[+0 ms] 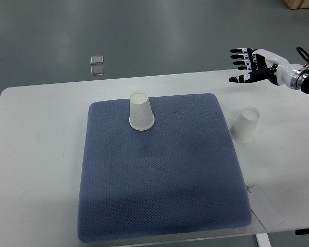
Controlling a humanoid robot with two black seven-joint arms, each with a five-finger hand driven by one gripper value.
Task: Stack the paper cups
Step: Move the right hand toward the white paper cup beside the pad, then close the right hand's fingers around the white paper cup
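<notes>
Item: two paper cups, both inverted. One on the blue mat; one on the bare worktop, below my right hand, fingers spread, empty. I judge them light, thin-walled, crushable: grip mid-wall, gently.

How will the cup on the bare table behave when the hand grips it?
The paper cup looks thin-walled, so it probably crushes under a hard squeeze. It stands upside down and looks light, so a sideways nudge from the right hand likely slides or tips it.
</notes>
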